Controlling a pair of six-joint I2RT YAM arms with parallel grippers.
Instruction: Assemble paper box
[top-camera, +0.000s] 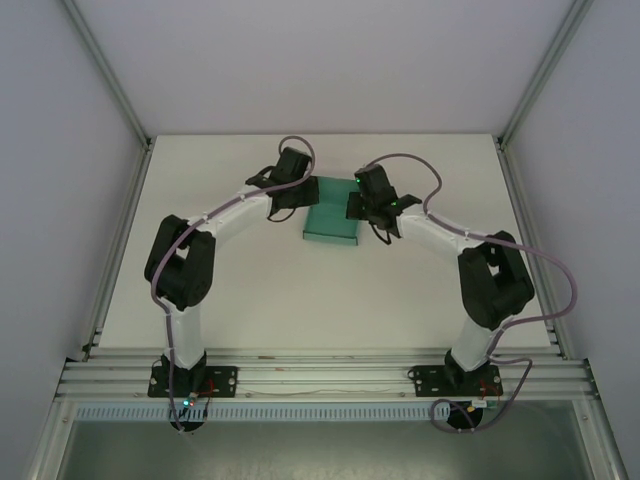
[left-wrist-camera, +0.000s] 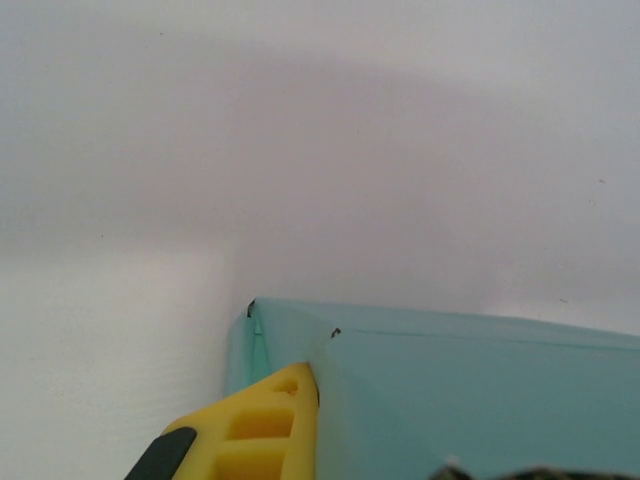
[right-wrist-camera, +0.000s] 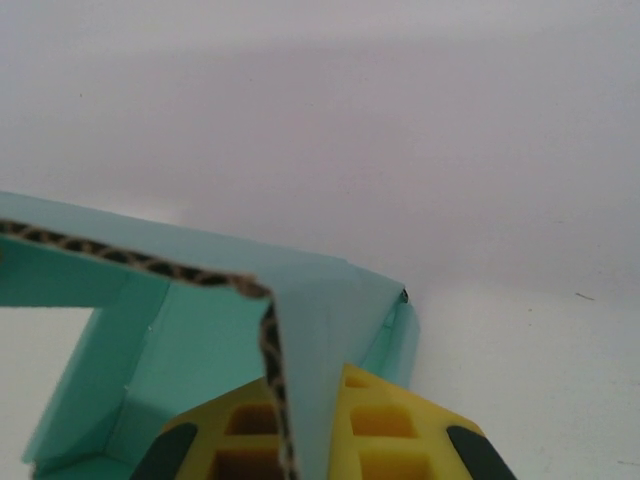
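The teal-green paper box (top-camera: 331, 224) is sitting on the white tabletop (top-camera: 300, 300) toward its far middle, partly formed, with both arms reaching in from either side. The right hand (top-camera: 360, 208) is pinching fully closed on an upright wall, its yellow fingers (right-wrist-camera: 385, 425) sitting one on each side of the card. The left hand (top-camera: 298, 205) is likewise closed at the opposite corner; one yellow pad (left-wrist-camera: 262, 425) is pressing the outer face while its partner is hiding behind the card, so it is probably gripping that wall too. To do this step well, the two hands should be working in step, turning each wall about its crease rather than pulling outward, and keeping the base flat so the corner tabs are lining up before anything is pushed home. The card is looking thin and matte, smooth-faced, with a brown fluted core showing along the cut edge in the right wrist view. That makes it stiff across the flutes but quick to crush under a hard pinch. The creases are reading crisp and straight, the corners squarish.
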